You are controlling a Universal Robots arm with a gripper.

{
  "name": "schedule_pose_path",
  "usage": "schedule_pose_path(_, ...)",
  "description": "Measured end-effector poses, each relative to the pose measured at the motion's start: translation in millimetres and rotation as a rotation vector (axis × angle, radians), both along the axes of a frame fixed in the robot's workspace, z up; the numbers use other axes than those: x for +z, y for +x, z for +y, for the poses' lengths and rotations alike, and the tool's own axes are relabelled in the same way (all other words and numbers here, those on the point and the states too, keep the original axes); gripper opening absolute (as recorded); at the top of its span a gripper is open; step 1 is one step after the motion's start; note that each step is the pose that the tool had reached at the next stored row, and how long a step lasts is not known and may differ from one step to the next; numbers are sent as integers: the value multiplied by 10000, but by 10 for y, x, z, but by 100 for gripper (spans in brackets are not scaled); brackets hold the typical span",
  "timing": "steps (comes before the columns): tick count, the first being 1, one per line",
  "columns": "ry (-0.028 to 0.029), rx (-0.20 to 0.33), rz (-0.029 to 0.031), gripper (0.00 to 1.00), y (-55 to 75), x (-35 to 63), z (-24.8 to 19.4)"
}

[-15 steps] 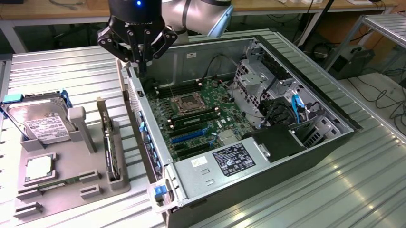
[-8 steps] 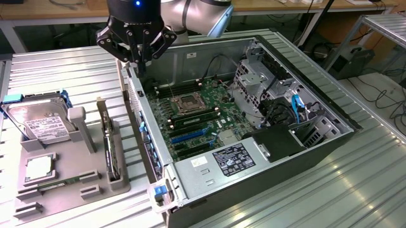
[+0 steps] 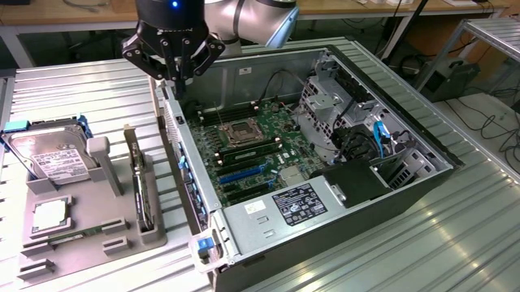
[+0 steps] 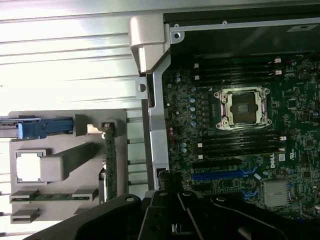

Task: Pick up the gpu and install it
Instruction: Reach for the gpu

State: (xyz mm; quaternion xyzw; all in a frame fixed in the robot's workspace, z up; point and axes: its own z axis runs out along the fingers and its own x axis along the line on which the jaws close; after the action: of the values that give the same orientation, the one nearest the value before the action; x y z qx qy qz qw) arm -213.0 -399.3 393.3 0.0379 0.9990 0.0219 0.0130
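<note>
The ribbed metal surface (image 3: pixel 81 91) carries an open computer case (image 3: pixel 422 182), with a grey parts holder (image 3: pixel 89 210) just beside that case, on the exterior view's left.

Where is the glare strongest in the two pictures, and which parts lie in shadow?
Wrist view: the ribbed metal table is washed out to white, and so is the square chip on the grey tray. The far inner wall of the computer case lies in deep shadow. Exterior view: bright streaks of glare run along the table, and the hard drive shines.
</note>
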Motion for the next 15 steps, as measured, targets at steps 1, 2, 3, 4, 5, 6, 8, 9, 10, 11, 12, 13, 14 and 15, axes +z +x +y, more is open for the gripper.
schedule_pose_path(1, 1, 0, -1, 11, -2, 0, 0)
schedule_pose_path(2, 1, 0, -1, 11, -4, 0, 0)
schedule_pose_path(3, 1, 0, -1, 11, -6, 0, 0)
schedule_pose_path(4, 0, 0, 0, 11, -8, 0, 0)
schedule_pose_path(5, 0, -1, 0, 11, -11, 0, 0)
schedule_pose_path(6, 1, 0, -1, 11, -15, 0, 0)
schedule_pose_path(8, 1, -1, -1, 11, -24, 0, 0)
schedule_pose_path(9, 1, 0, -1, 11, -28, 0, 0)
schedule_pose_path(10, 0, 0, 0, 11, -35, 0, 0)
schedule_pose_path(11, 1, 0, -1, 11, -40, -1, 0)
schedule_pose_path(12, 0, 0, 0, 11, -45, 0, 0)
schedule_pose_path(13, 0, 0, 0, 11, -50, 0, 0)
schedule_pose_path(14, 0, 0, 0, 11, -55, 0, 0)
schedule_pose_path(15, 0, 0, -1, 11, -62, 0, 0)
